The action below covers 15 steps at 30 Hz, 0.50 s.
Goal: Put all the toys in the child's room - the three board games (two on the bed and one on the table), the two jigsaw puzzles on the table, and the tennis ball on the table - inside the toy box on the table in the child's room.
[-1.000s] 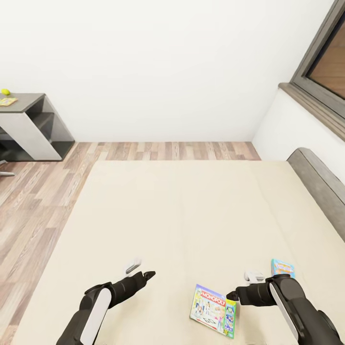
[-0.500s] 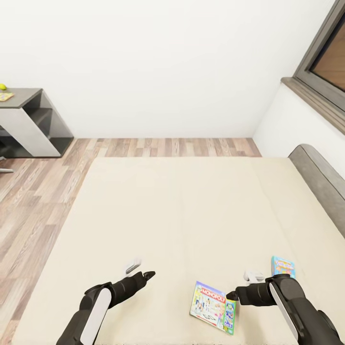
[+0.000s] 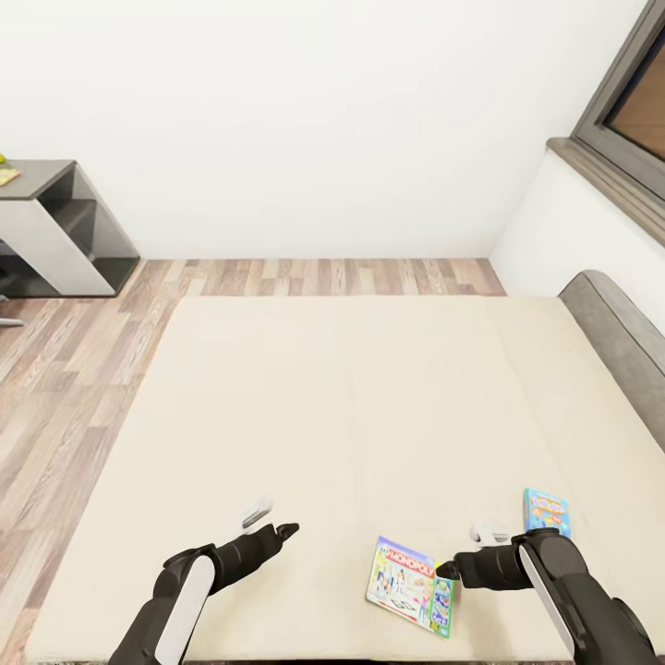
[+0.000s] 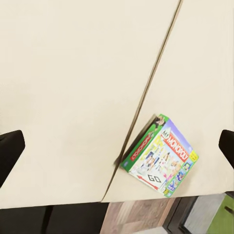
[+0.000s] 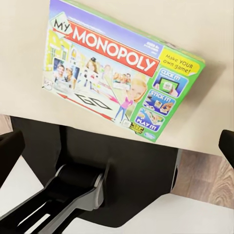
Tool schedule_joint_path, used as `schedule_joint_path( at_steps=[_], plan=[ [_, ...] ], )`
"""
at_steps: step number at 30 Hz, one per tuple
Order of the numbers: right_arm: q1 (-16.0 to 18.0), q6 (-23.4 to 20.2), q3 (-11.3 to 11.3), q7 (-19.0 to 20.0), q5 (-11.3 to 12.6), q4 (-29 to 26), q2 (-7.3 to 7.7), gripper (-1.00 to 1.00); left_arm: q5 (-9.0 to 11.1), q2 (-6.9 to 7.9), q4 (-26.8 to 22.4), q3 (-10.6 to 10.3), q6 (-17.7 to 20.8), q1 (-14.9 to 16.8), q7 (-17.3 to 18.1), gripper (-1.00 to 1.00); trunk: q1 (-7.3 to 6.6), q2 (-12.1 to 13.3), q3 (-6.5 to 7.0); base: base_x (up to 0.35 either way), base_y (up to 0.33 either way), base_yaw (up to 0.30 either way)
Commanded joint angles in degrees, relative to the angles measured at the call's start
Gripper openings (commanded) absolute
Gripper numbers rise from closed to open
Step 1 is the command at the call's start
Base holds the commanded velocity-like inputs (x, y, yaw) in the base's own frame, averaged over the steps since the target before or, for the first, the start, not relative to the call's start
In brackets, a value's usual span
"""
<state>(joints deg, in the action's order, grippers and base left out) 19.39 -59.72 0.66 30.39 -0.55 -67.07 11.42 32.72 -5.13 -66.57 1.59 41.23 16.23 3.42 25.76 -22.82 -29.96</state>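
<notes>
Both arms hang over the bed (image 3: 351, 388), the left gripper (image 3: 268, 522) and right gripper (image 3: 466, 552) spread open and holding nothing. The Monopoly box (image 3: 410, 586) (lying flat) sits just beside the right gripper; a second game (image 3: 545, 510) lies behind that arm.

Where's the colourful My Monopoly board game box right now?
In the head view the colourful My Monopoly board game box lies flat on the beige bed near its front edge, just left of the right gripper, with the smaller blue game box further right.
</notes>
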Motion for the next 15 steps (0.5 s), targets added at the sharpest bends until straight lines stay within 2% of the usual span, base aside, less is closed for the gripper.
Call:
schedule_joint_path(
  at_steps=[1, 15],
  plan=[
    [0.03, -0.28, 0.05, 0.20, -0.07, -0.04, 0.00, 1.00, -0.09, -0.05, -0.04, 0.17, 0.35, 0.02, 0.23, 1.00, 0.03, -0.10, -0.18, 0.000, 0.000, 0.000],
    [0.05, -0.28, 0.03, 0.20, -0.02, -0.05, -0.05, 1.00, -0.12, -0.05, -0.05, 0.17, 0.34, 0.01, 0.19, 1.00, 0.03, -0.10, -1.20, 0.000, 0.000, 0.000]
  ],
)
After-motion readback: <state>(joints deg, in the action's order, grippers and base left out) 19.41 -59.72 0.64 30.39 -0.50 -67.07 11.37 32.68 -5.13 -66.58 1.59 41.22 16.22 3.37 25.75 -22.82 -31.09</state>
